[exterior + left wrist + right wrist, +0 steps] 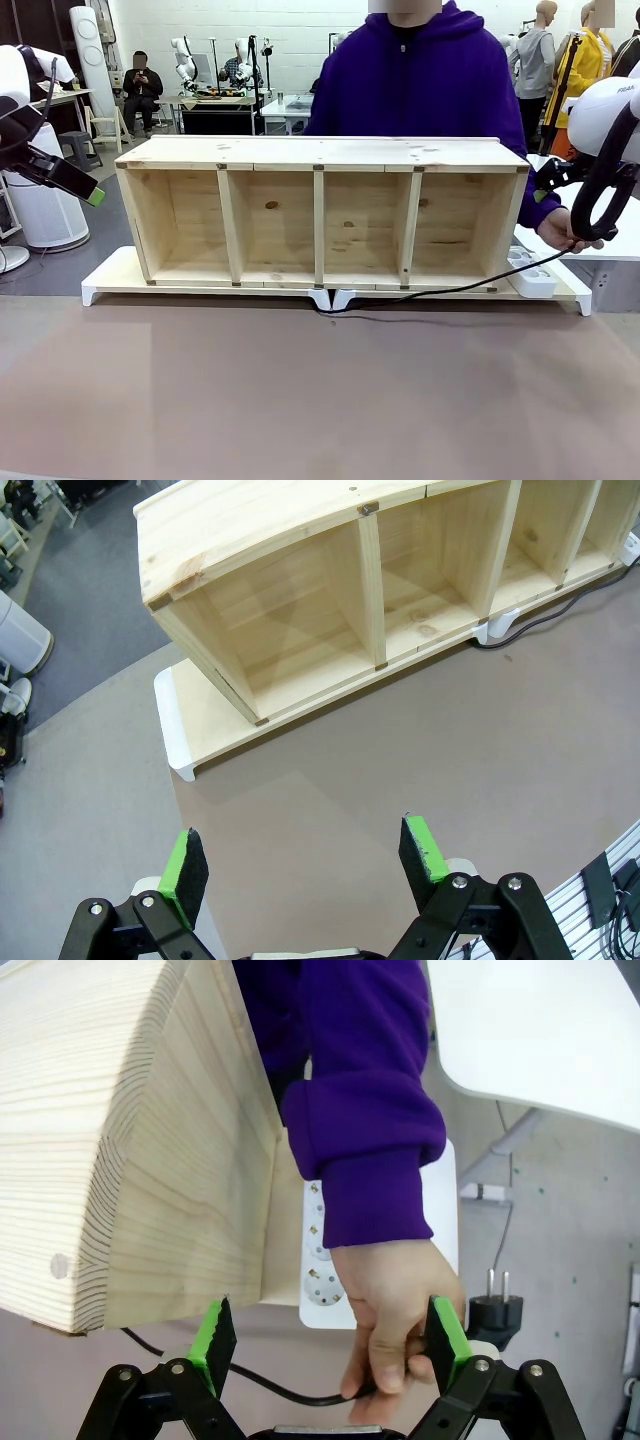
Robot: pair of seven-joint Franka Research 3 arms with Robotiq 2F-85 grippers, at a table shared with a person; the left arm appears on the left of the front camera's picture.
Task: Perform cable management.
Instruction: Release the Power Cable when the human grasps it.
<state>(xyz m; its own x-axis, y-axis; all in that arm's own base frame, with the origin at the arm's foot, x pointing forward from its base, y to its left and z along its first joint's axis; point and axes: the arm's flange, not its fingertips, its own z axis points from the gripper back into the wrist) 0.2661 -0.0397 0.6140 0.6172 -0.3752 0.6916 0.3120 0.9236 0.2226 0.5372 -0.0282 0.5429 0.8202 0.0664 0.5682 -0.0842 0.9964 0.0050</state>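
A brown bench carries a long white base board. On the board stand a wooden shelf with four open compartments and a white power strip. A thin black cable trails along the bench beside the board.

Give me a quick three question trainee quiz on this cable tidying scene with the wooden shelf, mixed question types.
1. True or false: the right gripper is shut on the thin black power cable.
2. Which holds the cable? A) the person's hand B) the left gripper C) nothing
3. Fill in: the white multi-socket power strip lies beside the pale four-compartment wooden shelf's ____ end, seen from the front.

Key: 1 false, it is open; 2 A; 3 right.
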